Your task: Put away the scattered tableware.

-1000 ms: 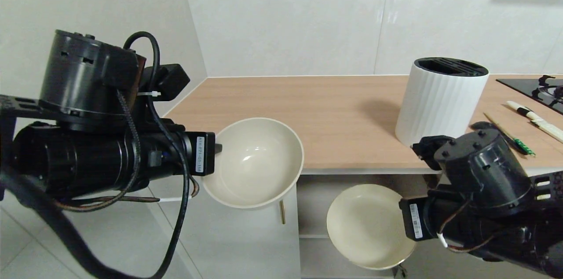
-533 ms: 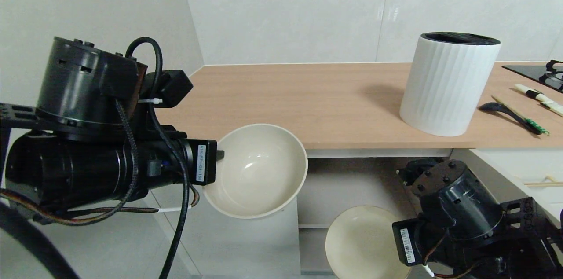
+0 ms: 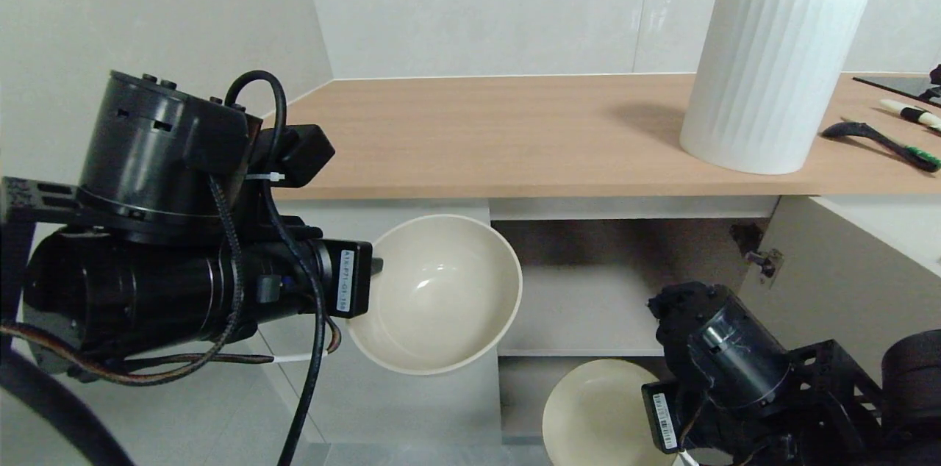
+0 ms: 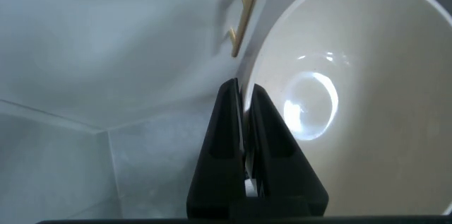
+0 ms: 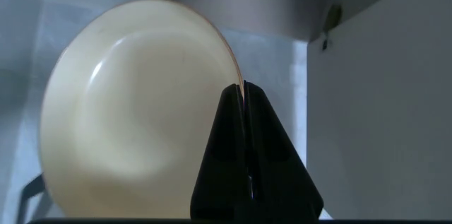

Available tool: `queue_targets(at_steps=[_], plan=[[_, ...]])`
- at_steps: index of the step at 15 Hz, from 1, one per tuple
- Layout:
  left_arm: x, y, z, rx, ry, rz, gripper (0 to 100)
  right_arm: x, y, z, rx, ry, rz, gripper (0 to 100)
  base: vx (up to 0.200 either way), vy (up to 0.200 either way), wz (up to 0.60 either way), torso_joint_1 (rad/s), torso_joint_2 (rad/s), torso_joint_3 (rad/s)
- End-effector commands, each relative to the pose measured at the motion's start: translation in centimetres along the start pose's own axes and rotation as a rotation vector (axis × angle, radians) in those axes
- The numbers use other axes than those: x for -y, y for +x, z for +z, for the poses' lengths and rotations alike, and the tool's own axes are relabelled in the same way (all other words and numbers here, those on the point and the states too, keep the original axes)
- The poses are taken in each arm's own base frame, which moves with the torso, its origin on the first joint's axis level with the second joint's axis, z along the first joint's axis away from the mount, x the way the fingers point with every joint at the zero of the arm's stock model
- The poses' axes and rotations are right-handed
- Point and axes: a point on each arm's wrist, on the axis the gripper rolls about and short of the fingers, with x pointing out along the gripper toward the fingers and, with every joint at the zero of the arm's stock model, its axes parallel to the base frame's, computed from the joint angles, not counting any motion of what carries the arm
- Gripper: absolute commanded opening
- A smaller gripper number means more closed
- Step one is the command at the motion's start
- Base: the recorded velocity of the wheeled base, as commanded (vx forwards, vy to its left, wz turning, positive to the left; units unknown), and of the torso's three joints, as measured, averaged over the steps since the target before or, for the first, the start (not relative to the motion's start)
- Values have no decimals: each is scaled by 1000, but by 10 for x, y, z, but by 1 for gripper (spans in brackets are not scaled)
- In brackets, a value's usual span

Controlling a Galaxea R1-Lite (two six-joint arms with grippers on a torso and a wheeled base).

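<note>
A deep cream bowl [image 3: 437, 293] hangs in front of the white cabinet, below the counter's front edge. My left gripper [image 4: 244, 95] is shut on its rim; the bowl [image 4: 353, 104] tilts with its hollow facing the head camera. Lower right, a cream plate [image 3: 599, 414] is held on edge before the open cabinet. My right gripper [image 5: 243, 91] is shut on the rim of that plate [image 5: 134, 111]. The right arm's wrist covers the plate's right side in the head view.
The cabinet [image 3: 588, 297] under the wooden counter [image 3: 500, 135] stands open, its door [image 3: 845, 282] swung out at the right, a shelf inside. On the counter stand a white ribbed holder [image 3: 768, 80], a black spoon [image 3: 878, 141] and more utensils at the right edge. A closed door with a handle [image 4: 242, 19] lies behind the bowl.
The head camera has dropped, so the counter now appears higher and the open cabinet comes into sight. The right arm and plate have moved lower toward the cabinet. The left arm keeps the bowl.
</note>
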Motion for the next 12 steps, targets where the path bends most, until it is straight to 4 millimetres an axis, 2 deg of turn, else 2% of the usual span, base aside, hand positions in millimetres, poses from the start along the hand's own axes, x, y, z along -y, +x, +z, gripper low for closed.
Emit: queue_targets(at_steps=[1, 3, 6, 9, 11, 12], plan=[[0, 1, 0, -3, 1, 1, 0, -2, 7, -3, -20, -10, -11, 0, 0, 0, 0, -56, 437, 369], [1, 1, -1, -5, 2, 1, 0, -4, 12, -4, -21, -3, -14, 0, 0, 0, 0, -34, 410, 361], [3, -4, -2, 1, 9, -18, 0, -2, 21, -5, -49, 1, -24, 0, 0, 0, 0, -15, 141, 124], [7, -6, -6, -7, 21, -36, 0, -7, 59, -4, -48, 43, -16, 0, 0, 0, 0, 0, 0, 0], [7, -6, -8, -13, 25, -35, 0, -4, 99, 2, 18, 97, -26, 0, 0, 0, 0, 0, 0, 0], [7, -6, -8, -13, 25, -37, 0, -4, 103, 4, 30, 101, -24, 0, 0, 0, 0, 0, 0, 0]])
